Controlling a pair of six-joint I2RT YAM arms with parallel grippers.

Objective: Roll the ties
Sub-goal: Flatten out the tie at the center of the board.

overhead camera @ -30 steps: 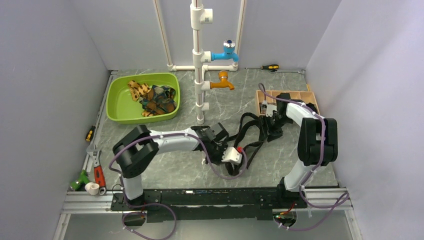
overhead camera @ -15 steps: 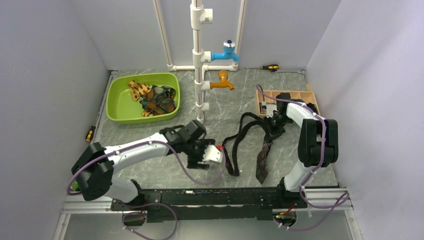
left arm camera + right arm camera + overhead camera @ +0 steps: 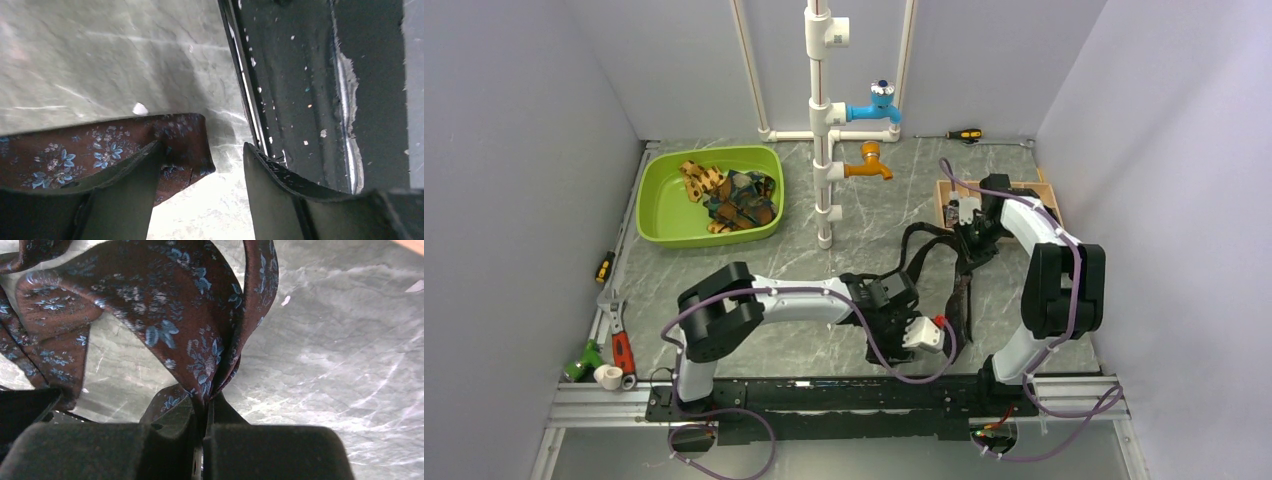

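Observation:
A dark brown tie [image 3: 964, 290] with small blue flowers lies looped on the marble table, right of centre. My right gripper [image 3: 972, 232] is shut on a fold of it, and in the right wrist view the cloth [image 3: 165, 305] rises bunched from between the closed fingers of that gripper [image 3: 207, 397]. My left gripper [image 3: 946, 338] is low by the tie's wide end near the front rail. In the left wrist view this gripper [image 3: 202, 145] stands open, with the tie's pointed end [image 3: 100, 150] beside its left finger [image 3: 135, 180]. More ties [image 3: 734, 198] lie heaped in the green tub [image 3: 659, 225].
A white pipe stand [image 3: 822, 150] with a blue and an orange tap rises at the back centre. A wooden tray [image 3: 1024, 190] sits behind the right gripper. Hand tools [image 3: 619, 345] lie along the left edge. The black rail [image 3: 300, 75] runs just in front of the left gripper.
My left gripper let go of the tie, swung left, then came back right to the tie's wide end, open. My right gripper shut on the tie and drew it slightly toward the back.

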